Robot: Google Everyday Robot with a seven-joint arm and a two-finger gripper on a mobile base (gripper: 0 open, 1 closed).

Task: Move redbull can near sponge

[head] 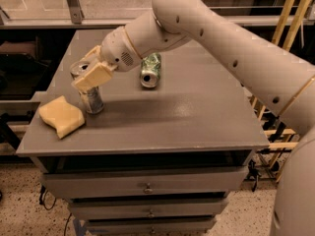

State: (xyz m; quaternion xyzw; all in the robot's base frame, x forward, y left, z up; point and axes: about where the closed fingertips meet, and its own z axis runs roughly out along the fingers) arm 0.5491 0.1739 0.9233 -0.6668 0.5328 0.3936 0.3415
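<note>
Camera view: grey table [187,117] with drawers beneath.
Gripper: the gripper [90,76] is over the left side of the table, jaws clenched on the upper body of the redbull can [92,101].
Redbull can: upright, just right of the sponge [61,116], apparently not touching it. Its base is at table level, but contact cannot be confirmed.
Sponge: flat at the near left corner.
Green can [150,70]: on its side, farther right, well apart.
Done: judged, the can is already near the sponge.
Left: judged, release the can and withdraw the gripper without tipping it.
</note>
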